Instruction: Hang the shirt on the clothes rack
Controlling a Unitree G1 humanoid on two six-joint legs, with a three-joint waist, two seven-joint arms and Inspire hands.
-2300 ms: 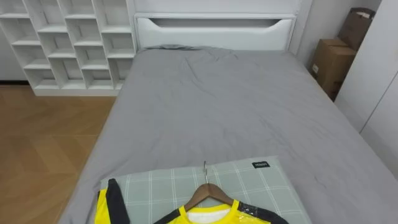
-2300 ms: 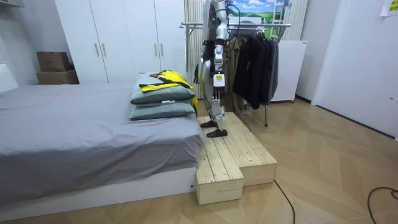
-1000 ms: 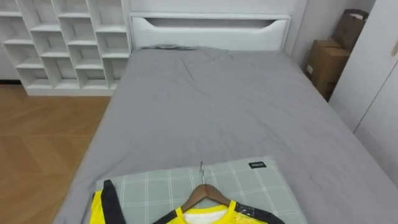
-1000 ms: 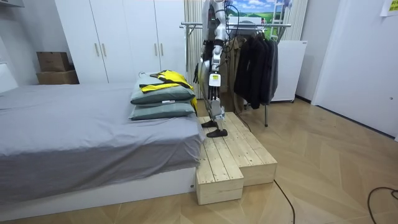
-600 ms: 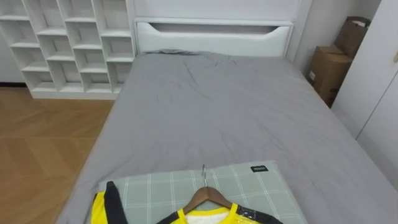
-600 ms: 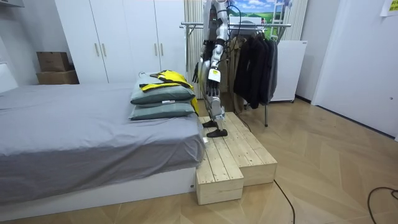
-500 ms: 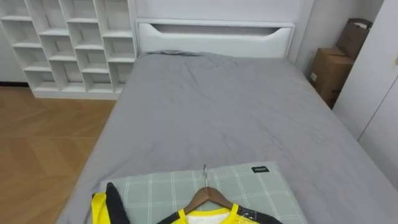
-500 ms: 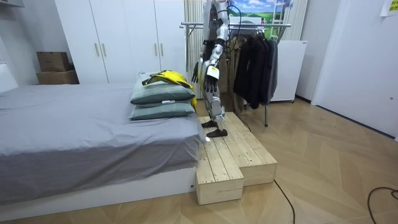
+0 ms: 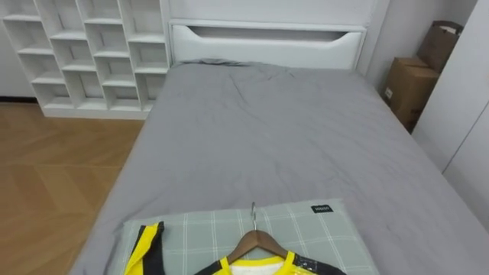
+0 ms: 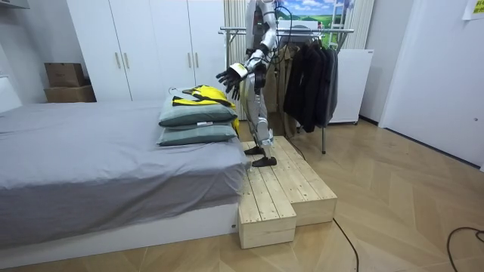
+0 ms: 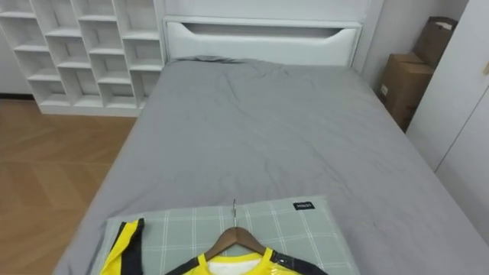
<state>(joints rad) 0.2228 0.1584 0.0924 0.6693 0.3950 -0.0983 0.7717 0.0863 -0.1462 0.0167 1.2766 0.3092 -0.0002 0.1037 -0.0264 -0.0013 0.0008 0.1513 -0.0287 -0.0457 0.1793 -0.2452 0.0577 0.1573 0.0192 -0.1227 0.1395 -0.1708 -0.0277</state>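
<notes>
**A:** Where's the shirt?

**B:** At 6 o'clock in the eye views. The yellow shirt [image 9: 142, 258] is on a wooden hanger [image 9: 256, 243] and lies on top of a checked pillow [image 9: 206, 229] at the foot of the grey bed [image 9: 260, 137]. The hook points to 12 o'clock, and a dark-striped sleeve lies out toward 7 o'clock.

**A:** One pillow?

**B:** Two, stacked, going by the room view.

**A:** And the hands?

**B:** The left hand [image 10: 231, 77] is held out at waist height over the near end of the shirt. Its fingers are spread wide and it holds nothing.

**A:** Where does the robot stand?

**B:** On a wooden platform [image 10: 280, 189] against the bed's foot, facing the bed. A rack [image 10: 302, 32] hung with dark clothes [image 10: 310, 75] stands just behind it.

**A:** Anything else around?

**B:** White shelves [image 9: 84, 53] at 10 o'clock, left of the headboard, and cardboard boxes [image 9: 412, 84] at 2 o'clock.
</notes>
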